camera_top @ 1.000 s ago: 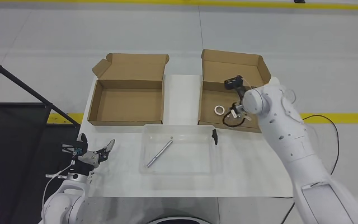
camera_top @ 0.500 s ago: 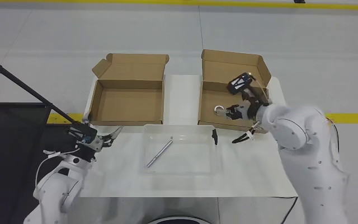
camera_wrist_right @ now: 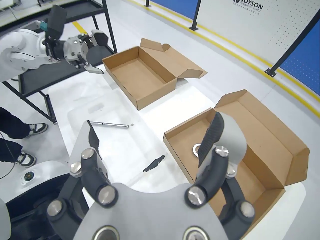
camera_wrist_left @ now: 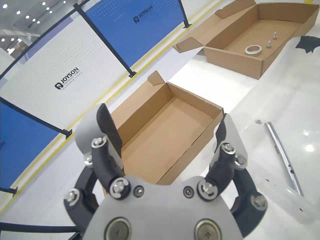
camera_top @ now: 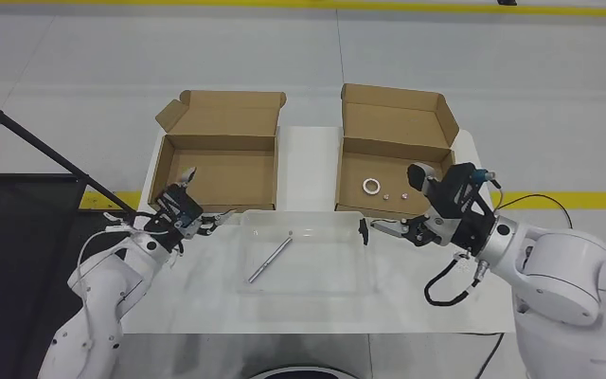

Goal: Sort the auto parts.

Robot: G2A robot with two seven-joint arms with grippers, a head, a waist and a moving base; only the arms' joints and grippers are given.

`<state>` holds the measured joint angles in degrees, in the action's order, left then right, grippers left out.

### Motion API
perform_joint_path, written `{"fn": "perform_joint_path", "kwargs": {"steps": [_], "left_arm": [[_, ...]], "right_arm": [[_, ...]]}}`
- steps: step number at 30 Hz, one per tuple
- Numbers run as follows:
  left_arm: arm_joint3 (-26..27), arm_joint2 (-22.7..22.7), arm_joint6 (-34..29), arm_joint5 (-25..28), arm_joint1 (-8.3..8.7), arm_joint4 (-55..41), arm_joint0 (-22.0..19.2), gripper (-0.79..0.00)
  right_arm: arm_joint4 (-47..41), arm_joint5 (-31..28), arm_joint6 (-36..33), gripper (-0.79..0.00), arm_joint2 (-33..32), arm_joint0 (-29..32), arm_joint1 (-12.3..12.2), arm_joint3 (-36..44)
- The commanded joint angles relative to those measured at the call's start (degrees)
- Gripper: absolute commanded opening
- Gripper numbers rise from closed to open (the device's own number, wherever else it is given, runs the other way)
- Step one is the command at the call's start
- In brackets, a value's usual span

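Hanging spread-fingered and empty on either side of the clear tray (camera_top: 303, 216), both claws were judged not poised for a pick; the left gripper (camera_top: 206, 195) was held by the empty left box (camera_top: 213, 180), the right gripper (camera_top: 395, 199) by the right box (camera_top: 390, 142), where a ring (camera_top: 373, 186) lay sorted; the metal rod (camera_top: 271, 260) lay in the tray between them, touched by neither, nearer the left.

Pale floor (camera_top: 95, 57), yellow line (camera_top: 587, 200), blue panels (camera_wrist_left: 120, 8).

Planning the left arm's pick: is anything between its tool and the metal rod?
Nothing visible but the low rim of the clear tray; the left tool is open near its corner, the rod bare inside.
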<state>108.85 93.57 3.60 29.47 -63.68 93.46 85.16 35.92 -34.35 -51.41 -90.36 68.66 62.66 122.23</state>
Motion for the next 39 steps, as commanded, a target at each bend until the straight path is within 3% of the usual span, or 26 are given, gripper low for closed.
{"fn": "perform_joint_path", "kwargs": {"steps": [1,8,12,17,22,28,32,39], "left_arm": [[0.0,0.0,0.0,-0.1,0.0,0.0,0.1,0.0],[0.0,0.0,0.0,-0.1,0.0,0.0,0.1,0.0],[2.4,-3.2,-3.7,3.1,0.02,0.9,0.1,0.0],[8.0,-6.4,-15.5,7.8,-0.05,-3.4,-1.8,0.0],[12.5,-9.6,-32.5,11.1,-0.13,-10.1,-4.9,0.0],[13.9,-14.5,-52.3,14.9,-0.04,-19.8,-9.6,0.0],[13.7,-17.4,-64.2,13.2,-0.04,-27.0,-14.3,0.0],[13.7,-17.4,-64.2,13.2,-0.04,-27.0,-14.3,0.0]], "right_arm": [[0.2,0.2,-0.2,0.0,0.3,-0.2,0.0,0.0],[0.2,0.2,-0.2,0.0,0.3,-0.2,0.0,0.0],[0.2,0.2,-0.2,0.0,0.3,-0.2,0.0,0.0],[0.2,0.2,-0.2,0.0,0.3,-0.2,0.0,0.0],[0.2,0.2,-0.2,0.0,0.3,-0.2,0.0,0.0],[0.2,0.2,-0.2,0.0,0.3,-0.2,0.0,0.0],[0.2,0.2,-0.2,0.0,0.3,-0.2,0.0,0.0],[0.2,0.2,-0.2,0.0,0.3,-0.2,0.0,0.0]]}}
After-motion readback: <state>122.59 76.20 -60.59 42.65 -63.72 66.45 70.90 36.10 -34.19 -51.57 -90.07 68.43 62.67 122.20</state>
